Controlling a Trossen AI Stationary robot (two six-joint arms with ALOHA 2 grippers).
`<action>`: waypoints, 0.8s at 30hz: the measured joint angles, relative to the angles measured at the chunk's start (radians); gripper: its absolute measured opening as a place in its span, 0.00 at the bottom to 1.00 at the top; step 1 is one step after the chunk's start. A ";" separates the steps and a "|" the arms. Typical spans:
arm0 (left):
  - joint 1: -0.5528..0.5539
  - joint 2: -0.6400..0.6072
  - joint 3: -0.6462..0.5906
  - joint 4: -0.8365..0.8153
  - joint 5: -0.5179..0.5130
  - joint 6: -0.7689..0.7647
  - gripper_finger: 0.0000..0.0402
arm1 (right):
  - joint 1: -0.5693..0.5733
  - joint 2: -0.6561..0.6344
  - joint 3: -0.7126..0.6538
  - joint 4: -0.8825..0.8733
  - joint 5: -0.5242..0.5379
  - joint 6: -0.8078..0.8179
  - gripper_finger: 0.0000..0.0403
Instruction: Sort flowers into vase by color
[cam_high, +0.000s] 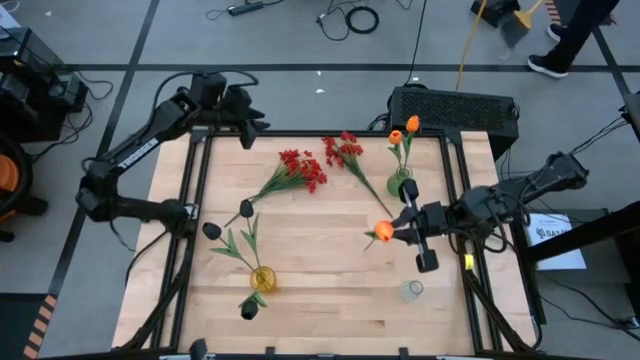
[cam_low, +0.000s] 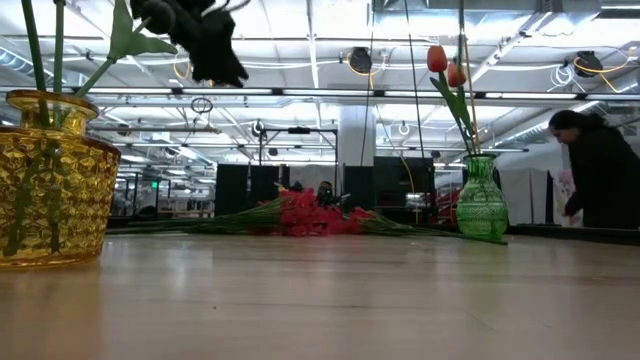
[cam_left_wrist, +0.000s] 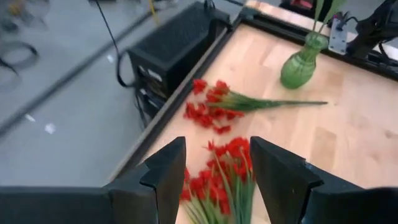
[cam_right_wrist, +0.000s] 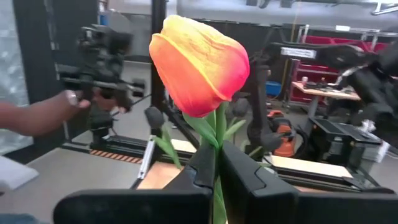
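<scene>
While the right gripper (cam_right_wrist: 214, 163) pinches the stem of an orange tulip (cam_right_wrist: 198, 65), the green vase (cam_high: 401, 186) stands at its 12 o'clock. The left gripper (cam_left_wrist: 214, 180) hangs with fingers apart, seemingly empty, above the red flowers (cam_left_wrist: 214, 112).

High cam looks straight down on the whole desk (cam_high: 330, 250). Low cam sits right at desk level, facing the room. Left wrist cam peers between its fingers (cam_left_wrist: 165, 177) at the red flowers (cam_left_wrist: 214, 109) and green vase (cam_left_wrist: 301, 62), both also in the high and low views. Right wrist cam is tight on an orange tulip (cam_right_wrist: 199, 65) above its fingers (cam_right_wrist: 245, 177).
</scene>
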 joint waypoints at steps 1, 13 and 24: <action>0.019 0.007 -0.017 0.005 0.024 -0.006 0.46 | 0.007 0.000 0.000 0.000 0.000 0.000 0.01; 0.065 0.017 -0.325 0.173 0.100 -0.061 0.46 | 0.030 0.013 -0.001 -0.009 0.003 -0.007 0.01; 0.007 0.017 -0.467 0.253 0.083 -0.104 0.46 | 0.030 0.017 -0.001 -0.010 0.003 -0.026 0.01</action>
